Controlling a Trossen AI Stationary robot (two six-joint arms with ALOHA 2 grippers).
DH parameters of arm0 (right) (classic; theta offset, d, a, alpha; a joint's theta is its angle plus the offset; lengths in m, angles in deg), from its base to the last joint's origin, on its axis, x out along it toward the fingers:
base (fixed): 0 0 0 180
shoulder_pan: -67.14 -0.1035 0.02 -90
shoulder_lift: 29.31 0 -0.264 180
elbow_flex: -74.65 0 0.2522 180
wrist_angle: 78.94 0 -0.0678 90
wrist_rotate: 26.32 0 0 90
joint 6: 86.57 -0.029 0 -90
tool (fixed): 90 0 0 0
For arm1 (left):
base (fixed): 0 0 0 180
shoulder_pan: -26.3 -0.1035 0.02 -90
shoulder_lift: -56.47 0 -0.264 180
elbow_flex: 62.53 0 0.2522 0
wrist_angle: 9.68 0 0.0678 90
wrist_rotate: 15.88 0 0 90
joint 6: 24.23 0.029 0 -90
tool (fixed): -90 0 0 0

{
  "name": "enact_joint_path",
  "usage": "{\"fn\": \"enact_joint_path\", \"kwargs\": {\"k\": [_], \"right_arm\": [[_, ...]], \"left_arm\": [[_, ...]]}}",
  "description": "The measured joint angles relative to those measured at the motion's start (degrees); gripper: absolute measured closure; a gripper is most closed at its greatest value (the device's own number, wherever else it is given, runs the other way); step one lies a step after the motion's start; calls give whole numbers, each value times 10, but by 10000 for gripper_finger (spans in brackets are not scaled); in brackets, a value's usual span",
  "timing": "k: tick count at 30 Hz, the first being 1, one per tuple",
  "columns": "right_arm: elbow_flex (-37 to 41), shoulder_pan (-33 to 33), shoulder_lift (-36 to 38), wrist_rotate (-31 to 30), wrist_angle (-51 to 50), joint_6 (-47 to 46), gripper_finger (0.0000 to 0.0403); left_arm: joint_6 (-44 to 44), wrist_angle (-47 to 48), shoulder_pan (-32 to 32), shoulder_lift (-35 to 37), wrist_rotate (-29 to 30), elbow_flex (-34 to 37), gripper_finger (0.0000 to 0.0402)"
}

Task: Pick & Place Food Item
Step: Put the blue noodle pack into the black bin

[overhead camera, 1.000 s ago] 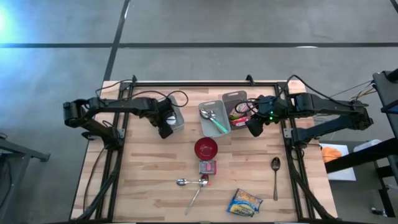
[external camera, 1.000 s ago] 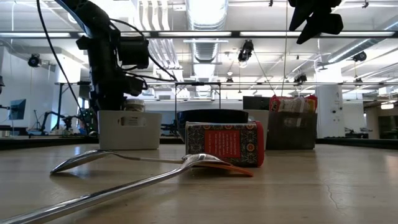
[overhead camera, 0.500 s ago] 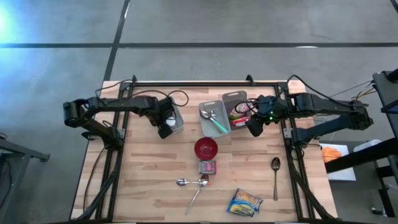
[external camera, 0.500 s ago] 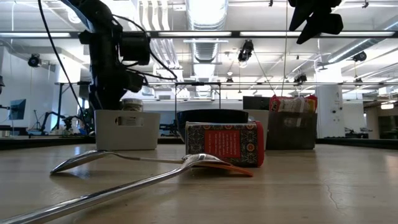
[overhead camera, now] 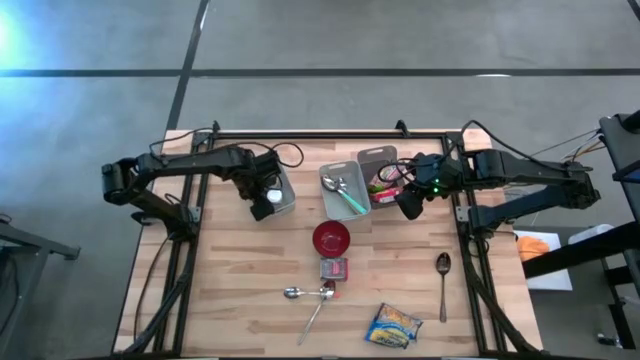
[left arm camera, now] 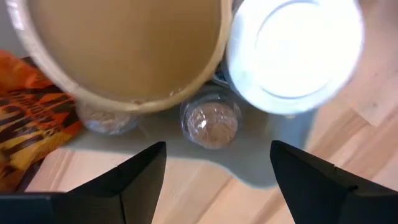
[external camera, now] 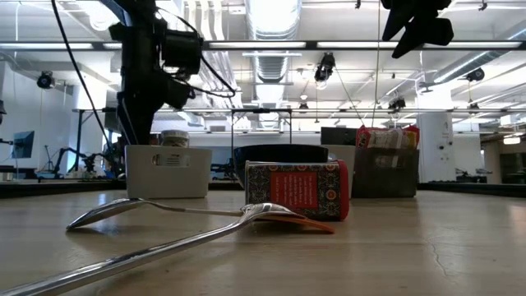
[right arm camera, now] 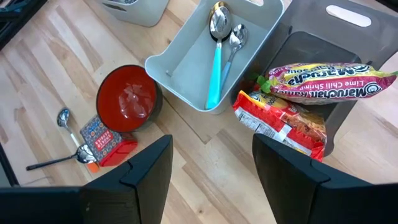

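Left hand [overhead camera: 262, 196] is over the grey bin [overhead camera: 283, 193] near the table's [overhead camera: 230, 290] left rear. Fingers [left arm camera: 134, 180] apart, nothing between them in the wrist view. Bin holds a jar with a tan lid [left arm camera: 118, 46], a white lid [left arm camera: 295, 50], an orange packet [left arm camera: 31, 130] and at least one small clear cup of brown grains [left arm camera: 210, 121].

Right hand [overhead camera: 410, 205] hangs above the right rear of the table, just beside the dark bin [right arm camera: 329, 74]. Fingers [right arm camera: 134, 180] spread, empty.

Progress, my read: no food item is in either hand, so the pick isn't made yet. Task doesn't say which item or where it goes, so can't tell how much is already placed. Left arm looks like the working one; right is waiting.

Candidate food items:
- ramen packs [right arm camera: 292, 118] standing in the dark bin: one pink/yellow wrapper, one red, crinkly and soft
- yellow snack bag [overhead camera: 393, 325] flat near the front edge, right of centre
- small red patterned box [overhead camera: 333, 268] mid-table, just in front of the red bowl [overhead camera: 331, 238]

Also out: spoons near the front, one spoon [overhead camera: 442, 285] toward the right edge, utensil tray [right arm camera: 211, 59] with spoons [right arm camera: 217, 25] inside.
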Motion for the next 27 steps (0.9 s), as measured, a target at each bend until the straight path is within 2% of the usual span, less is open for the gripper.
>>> {"fn": "enact_joint_path", "kwargs": {"k": [6, 14, 20, 24, 27], "right_arm": [[0, 0, 0, 0, 0, 1, 183], [0, 0, 0, 14, 0, 32, 183], [0, 0, -9, 107, 1, 73, 183], [0, -8, -28, 186, -3, 70, 183], [0, -31, -46, 221, -15, 48, 183]], "left_arm": [[-1, 42, 1, 9, 0, -46, 109], [-5, 50, 32, 74, -2, -77, 109], [-24, 49, 105, 102, -4, -83, 109], [-37, 43, 171, 102, -4, -83, 109], [-38, 22, 219, 101, 0, -83, 109]]}}
